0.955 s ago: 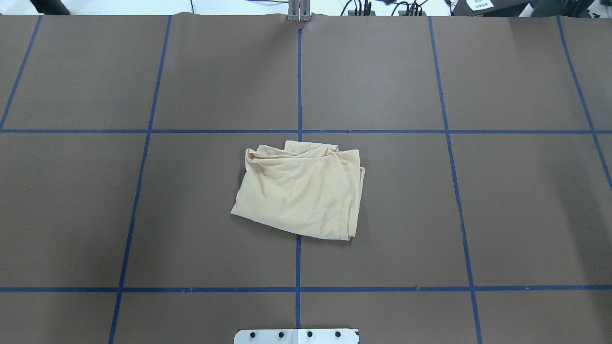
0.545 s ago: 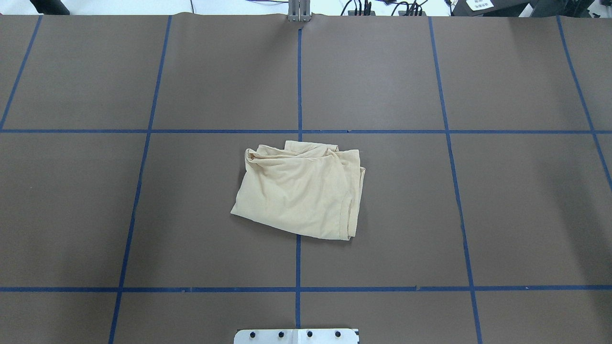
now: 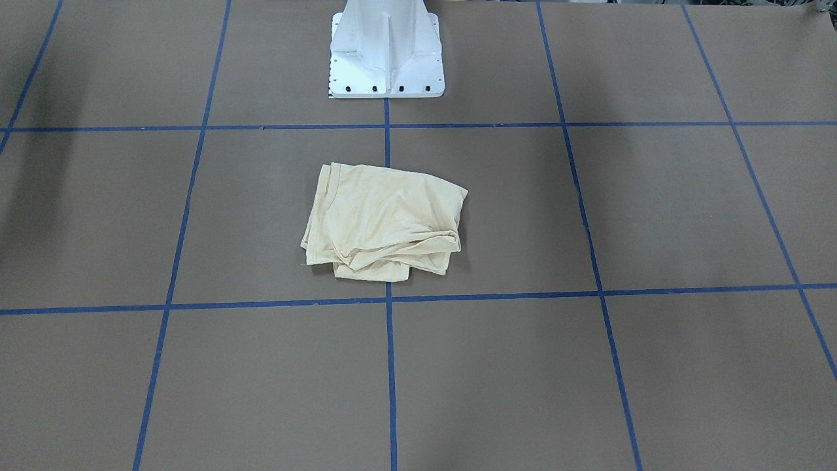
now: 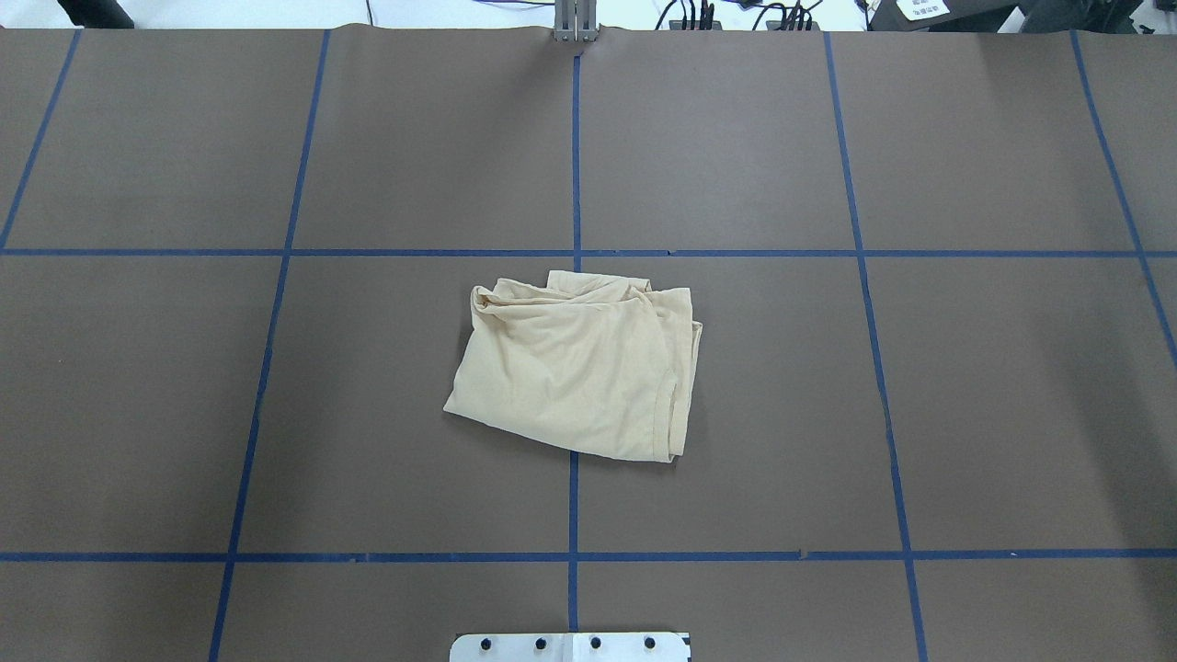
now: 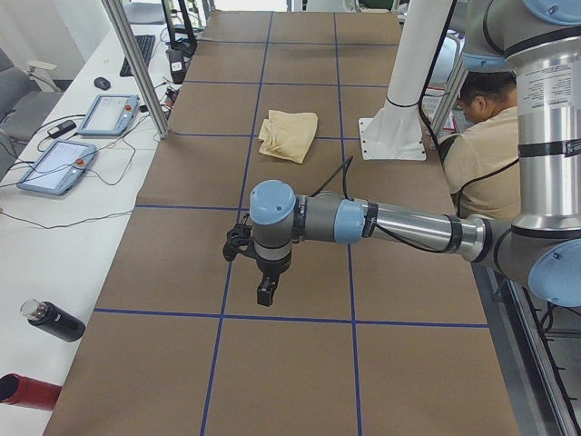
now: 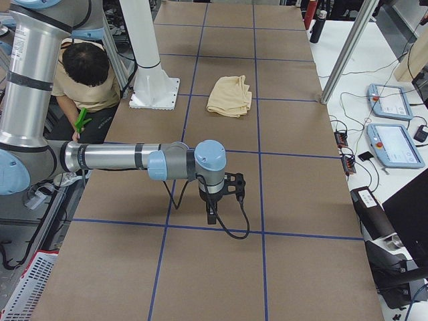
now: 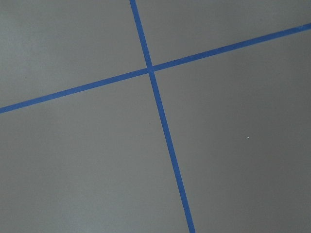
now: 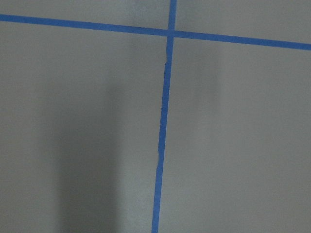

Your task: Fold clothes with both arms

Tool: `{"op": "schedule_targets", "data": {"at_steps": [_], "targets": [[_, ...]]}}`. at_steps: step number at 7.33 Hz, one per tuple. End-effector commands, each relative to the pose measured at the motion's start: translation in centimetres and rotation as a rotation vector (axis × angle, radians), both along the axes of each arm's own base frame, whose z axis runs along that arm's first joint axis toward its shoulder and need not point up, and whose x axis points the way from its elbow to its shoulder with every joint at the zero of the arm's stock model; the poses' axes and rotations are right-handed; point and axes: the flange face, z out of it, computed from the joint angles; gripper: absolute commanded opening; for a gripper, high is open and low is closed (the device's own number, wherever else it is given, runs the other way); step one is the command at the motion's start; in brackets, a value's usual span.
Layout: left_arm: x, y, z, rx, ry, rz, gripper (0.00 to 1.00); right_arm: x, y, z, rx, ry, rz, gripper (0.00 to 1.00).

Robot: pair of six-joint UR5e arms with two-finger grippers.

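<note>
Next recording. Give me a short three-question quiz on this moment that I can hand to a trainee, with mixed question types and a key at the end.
1. True or false: the shirt lies spread out flat with both sleeves extended.
2. Where is the left gripper? A: shut on the shirt. B: above bare table, well apart from the shirt. C: pressing down on the shirt.
3. Fill in: neither wrist camera shows the shirt, only the brown table and crossing ____ tape lines.

Key: 1 false, it sits as a compact, wrinkled bundle; 2 B; 3 blue.
</note>
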Motion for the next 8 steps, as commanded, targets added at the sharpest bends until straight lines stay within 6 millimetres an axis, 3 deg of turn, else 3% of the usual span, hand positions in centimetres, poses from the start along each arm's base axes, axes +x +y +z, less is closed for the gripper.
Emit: {"op": "schedule_targets", "data": {"at_steps": [1,3,4,5,6,8], "targets": [[0.0,0.1,0.1,-0.005,0.000,0.000,1.00,0.0,1.0,-0.9,-0.020,-0.015,-0.005,1.00],[0.2,-0.3,0.0,-0.002,-0.001,0.003,1.00,0.1,1.7,-0.2,-0.024,-0.002,-0.014,1.00],[0.2,-0.1,1.9,-0.043,-0.011,0.002,1.00,0.0,1.6,-0.3,-0.018,-0.003,-0.014,1.00],[0.2,-0.2,2.3,-0.043,-0.012,0.002,1.00,0.0,1.5,-0.3,-0.018,-0.003,-0.014,1.00],[0.2,-0.3,3.8,-0.072,-0.003,0.002,1.00,0.0,1.6,-0.2,-0.018,-0.003,-0.014,1.00],[-0.1,1.9,5.8,-0.113,-0.003,0.003,1.00,0.0,1.6,-0.2,-0.018,-0.003,-0.014,1.00]]}}
